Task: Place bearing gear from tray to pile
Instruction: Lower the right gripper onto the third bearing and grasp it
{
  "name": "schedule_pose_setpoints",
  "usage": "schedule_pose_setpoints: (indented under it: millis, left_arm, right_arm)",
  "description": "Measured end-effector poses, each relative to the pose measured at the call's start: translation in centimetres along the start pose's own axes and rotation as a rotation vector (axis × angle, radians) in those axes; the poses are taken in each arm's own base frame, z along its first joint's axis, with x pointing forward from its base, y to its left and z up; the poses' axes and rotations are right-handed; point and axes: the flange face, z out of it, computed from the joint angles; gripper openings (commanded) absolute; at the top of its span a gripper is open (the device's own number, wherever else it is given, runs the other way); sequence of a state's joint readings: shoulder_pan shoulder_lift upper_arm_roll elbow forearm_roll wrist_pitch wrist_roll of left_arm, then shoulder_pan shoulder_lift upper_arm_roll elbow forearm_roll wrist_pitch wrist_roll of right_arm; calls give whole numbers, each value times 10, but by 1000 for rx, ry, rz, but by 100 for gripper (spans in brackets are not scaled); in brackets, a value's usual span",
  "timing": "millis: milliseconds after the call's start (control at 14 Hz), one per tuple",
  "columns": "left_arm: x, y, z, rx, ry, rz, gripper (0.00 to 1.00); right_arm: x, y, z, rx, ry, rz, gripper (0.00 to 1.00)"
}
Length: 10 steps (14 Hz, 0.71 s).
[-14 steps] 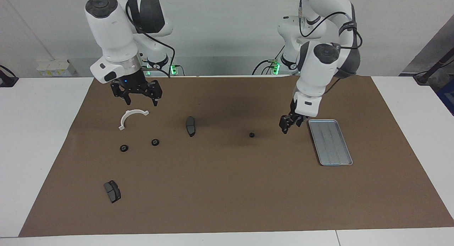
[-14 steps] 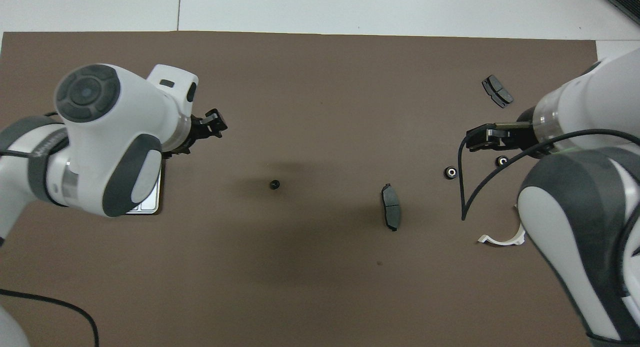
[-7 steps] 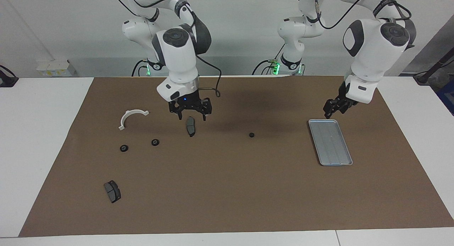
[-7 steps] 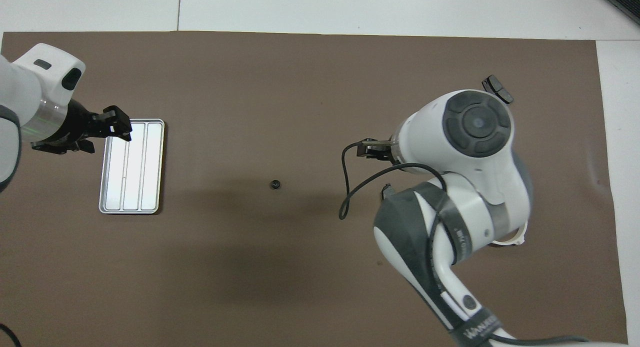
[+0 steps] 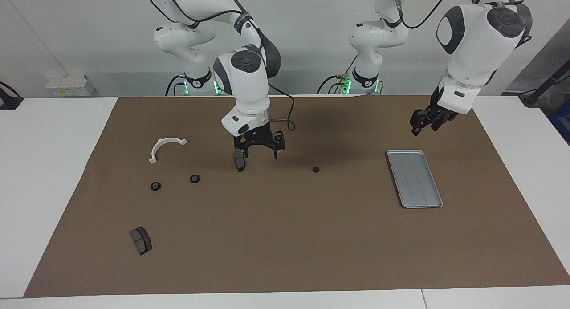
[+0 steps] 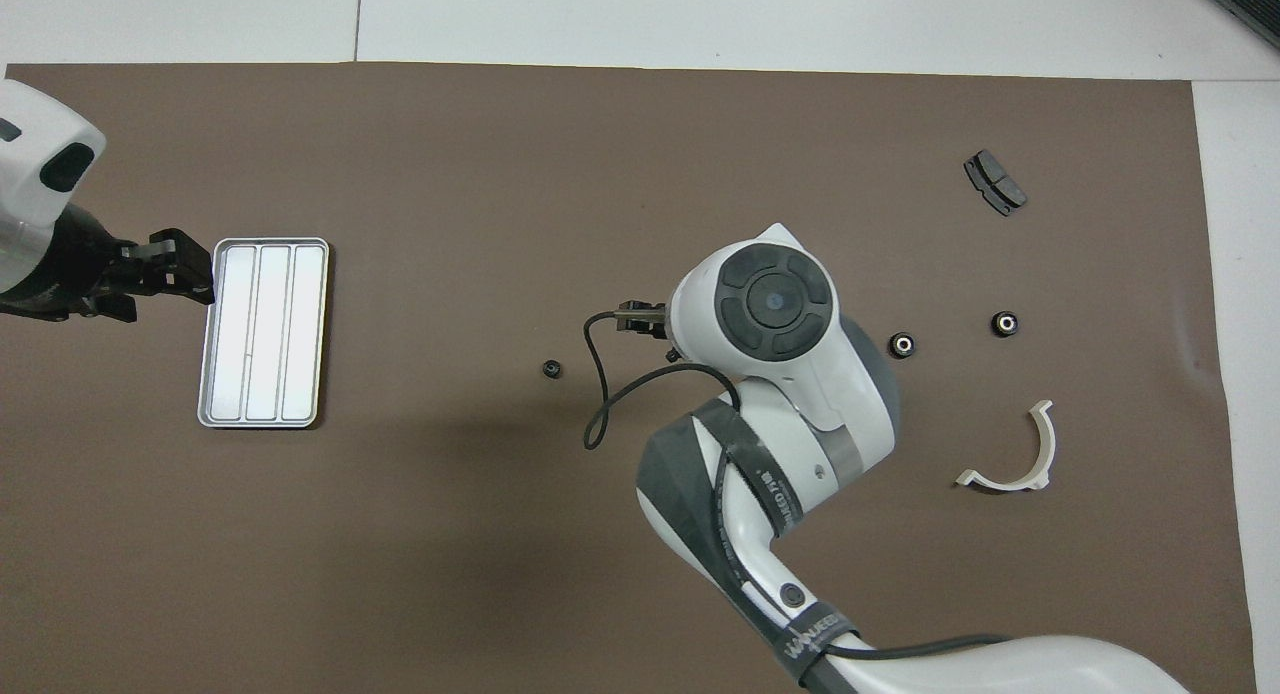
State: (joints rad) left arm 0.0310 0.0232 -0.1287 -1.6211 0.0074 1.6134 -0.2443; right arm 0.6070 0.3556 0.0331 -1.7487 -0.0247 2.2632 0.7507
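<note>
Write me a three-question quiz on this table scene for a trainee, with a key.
1. True or false: a gear lies in the tray.
2. How many small black gears lie on the mat? A) two B) three C) five
3. Short answer: which part lies on the mat directly under the right arm?

Key
1. False: the tray holds nothing.
2. B: two sit toward the right arm's end, and one sits alone nearer the tray.
3. A brake pad; the open right gripper hangs well above the mat, off to one side of it.
</note>
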Motion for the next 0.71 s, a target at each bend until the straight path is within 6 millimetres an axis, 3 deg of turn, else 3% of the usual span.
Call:
schedule_pose_setpoints:
  millis: [143, 285, 428, 570, 713]
  left_arm:
    - [1, 0, 1, -1, 5, 65, 71]
    - [3, 0, 1, -4, 23, 99, 78]
    - [4, 1, 3, -6, 29, 110, 100]
    - [5, 1, 8, -6, 31, 115, 100]
    - [6, 1, 12, -6, 34, 117, 100]
  right_arm:
    - [-13, -31, 23, 8, -5, -8, 100]
    - [-26, -56, 48, 9, -15, -19, 100]
    - [-37, -70, 72, 13, -9, -35, 100]
    - [-41, -78, 85, 18, 13, -55, 85]
    - [-41, -79, 86, 20, 20, -60, 73]
